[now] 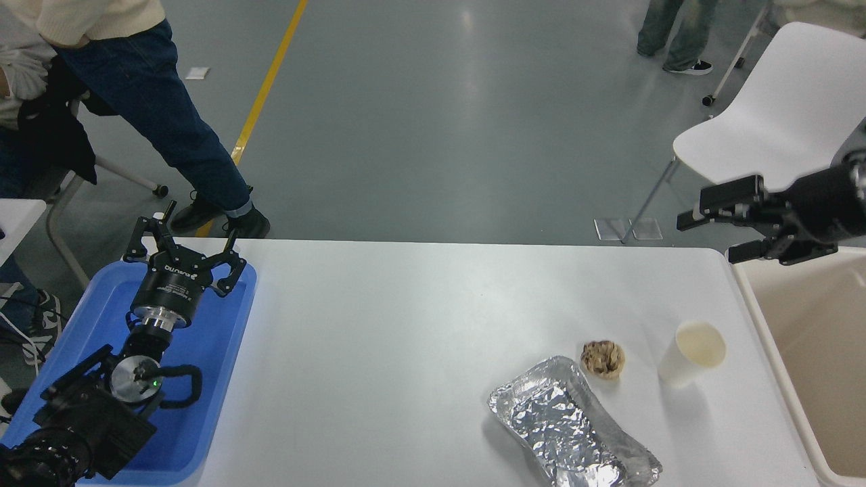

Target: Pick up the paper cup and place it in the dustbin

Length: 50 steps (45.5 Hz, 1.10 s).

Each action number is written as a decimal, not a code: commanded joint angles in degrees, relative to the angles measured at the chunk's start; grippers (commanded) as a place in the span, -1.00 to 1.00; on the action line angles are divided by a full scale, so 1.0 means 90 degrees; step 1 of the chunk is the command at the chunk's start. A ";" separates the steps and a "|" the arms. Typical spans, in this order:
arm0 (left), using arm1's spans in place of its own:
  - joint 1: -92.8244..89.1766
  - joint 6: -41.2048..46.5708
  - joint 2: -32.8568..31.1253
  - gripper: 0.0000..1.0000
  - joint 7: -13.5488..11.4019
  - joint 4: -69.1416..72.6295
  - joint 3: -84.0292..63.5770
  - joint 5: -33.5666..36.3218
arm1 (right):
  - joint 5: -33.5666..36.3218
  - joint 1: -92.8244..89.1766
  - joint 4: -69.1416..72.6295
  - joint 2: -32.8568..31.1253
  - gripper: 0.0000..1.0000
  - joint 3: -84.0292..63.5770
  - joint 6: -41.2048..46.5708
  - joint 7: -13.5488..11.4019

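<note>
Head view: upright empty paper cup beside dustbin, right tool wide, holding nothing.

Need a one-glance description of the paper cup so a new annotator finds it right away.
Start at the big beige dustbin at the white table's right edge. Just left of it, on the table, stands the paper cup: small, white, upright, open top with a cream inside. Its neighbours to the left are a brown crumpled paper ball and a silver foil tray; only the cup is smooth and white.
</note>
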 commanded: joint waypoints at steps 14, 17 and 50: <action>0.0005 0.0000 0.0008 1.00 0.0000 0.0000 -0.0001 -0.0004 | -0.0888 0.1754 0.0751 0.1213 1.00 -0.0406 0.0264 -0.0016; 0.0005 0.0000 0.0008 1.00 0.0000 0.0000 -0.0001 -0.0004 | -0.0888 0.1793 0.0809 0.1458 1.00 -0.0494 0.0264 -0.0016; -0.0005 0.0000 0.0008 1.00 0.0010 0.0000 -0.0001 -0.0004 | -0.0634 0.1969 0.0975 0.1517 1.00 -0.0679 0.0264 -0.0016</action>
